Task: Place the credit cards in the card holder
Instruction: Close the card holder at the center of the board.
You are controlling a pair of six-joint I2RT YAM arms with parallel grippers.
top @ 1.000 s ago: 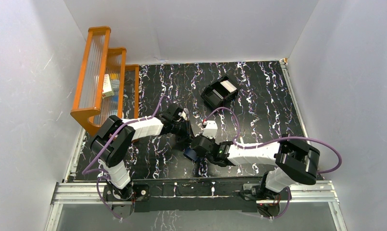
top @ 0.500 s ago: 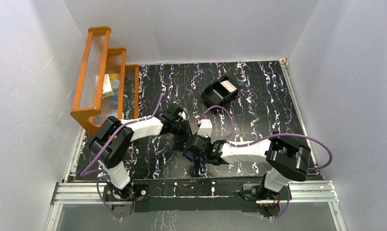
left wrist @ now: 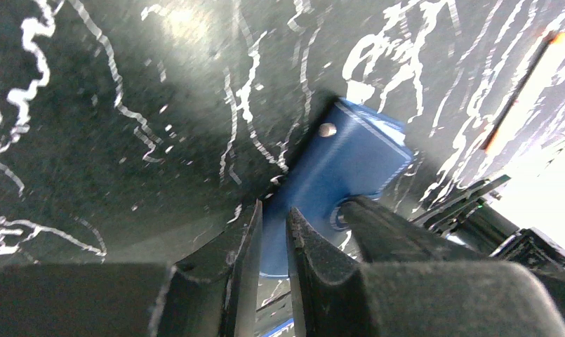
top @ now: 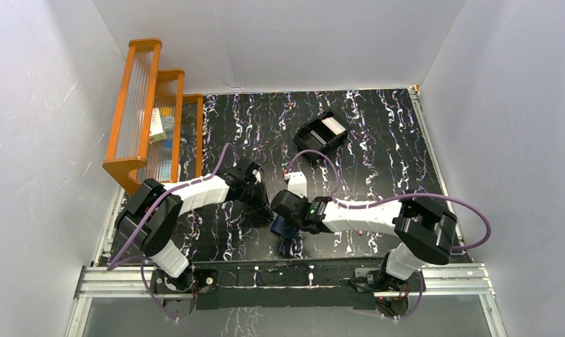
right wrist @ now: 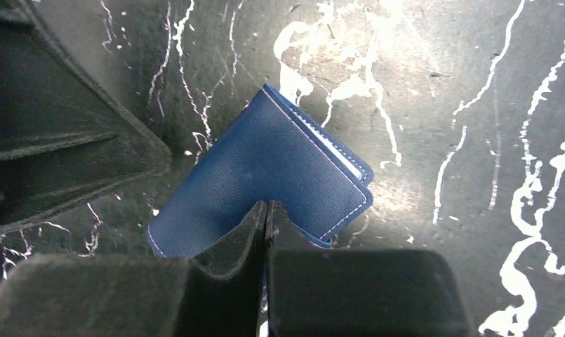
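The navy card holder (top: pixel 283 226) lies folded on the black marbled table between both arms. My right gripper (right wrist: pixel 267 203) is shut, its pads pressed together, with the tips resting on the card holder (right wrist: pixel 265 161). A thin pale edge shows between its leaves at the right; I cannot tell whether it is one of the credit cards. My left gripper (left wrist: pixel 274 207) reaches in from the left with its jaws a narrow slot apart. The card holder (left wrist: pixel 349 158), its snap showing, lies beyond its fingertips.
A black open-top box (top: pixel 307 140) with a flat white piece inside stands at the back centre. An orange slatted rack (top: pixel 142 105) runs along the left wall. White walls close in the table on three sides.
The left gripper has shifted a little to the left over the last second, the right gripper's tips barely moving. The card holder has barely moved.
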